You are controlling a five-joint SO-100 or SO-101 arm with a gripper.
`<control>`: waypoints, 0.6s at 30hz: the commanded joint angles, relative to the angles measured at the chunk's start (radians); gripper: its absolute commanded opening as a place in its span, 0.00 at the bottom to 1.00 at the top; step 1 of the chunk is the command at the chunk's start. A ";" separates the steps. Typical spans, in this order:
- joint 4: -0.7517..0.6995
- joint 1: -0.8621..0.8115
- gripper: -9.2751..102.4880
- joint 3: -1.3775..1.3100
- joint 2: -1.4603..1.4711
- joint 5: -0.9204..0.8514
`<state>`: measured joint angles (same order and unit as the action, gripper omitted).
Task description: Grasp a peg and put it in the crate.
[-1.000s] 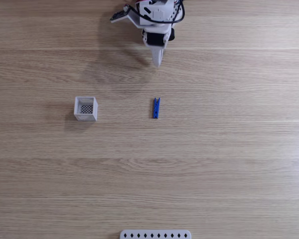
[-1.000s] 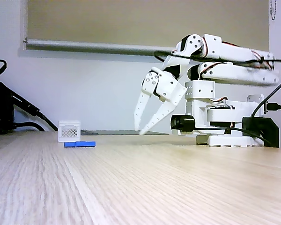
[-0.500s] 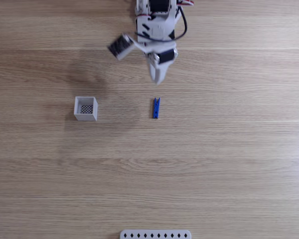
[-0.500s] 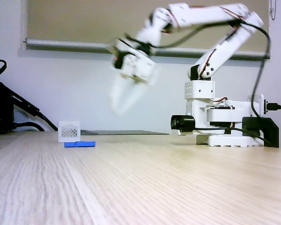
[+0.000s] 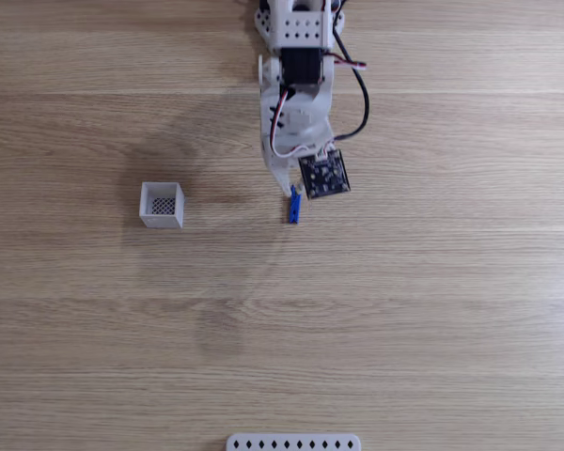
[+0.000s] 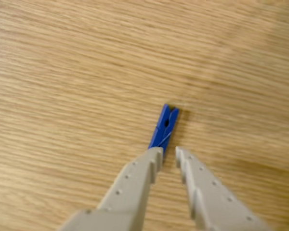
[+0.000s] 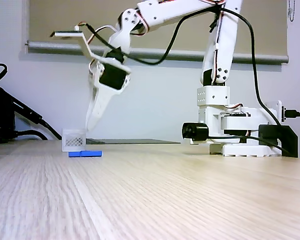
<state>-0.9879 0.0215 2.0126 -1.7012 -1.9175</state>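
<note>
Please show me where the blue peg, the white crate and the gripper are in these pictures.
peg [image 5: 293, 209], a fixed view, on its lower half.
crate [image 5: 161, 223], a fixed view, on its near wall.
gripper [image 6: 166, 153], wrist view, midway between the fingertips.

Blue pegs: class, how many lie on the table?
1. The peg lies on the wooden table, right of the crate in a fixed view, partly under the gripper.

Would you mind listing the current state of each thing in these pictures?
Peg: lying flat on the table, not gripped.
Crate: upright, open-topped, nothing inside.
Gripper: slightly open, fingertips above the peg's near end, holding nothing.
Perforated strip: flat at the table's edge.
</note>
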 commanded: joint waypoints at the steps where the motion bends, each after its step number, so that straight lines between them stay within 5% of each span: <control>1: 0.003 -0.003 0.11 -0.147 0.025 0.043; 5: 0.003 -0.005 0.13 -0.184 0.083 0.123; 11: 0.003 -0.018 0.31 -0.186 0.092 0.183; 18: 0.003 -0.018 0.28 -0.150 0.103 0.215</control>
<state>-0.9879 0.0169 1.9297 -1.5754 -1.7196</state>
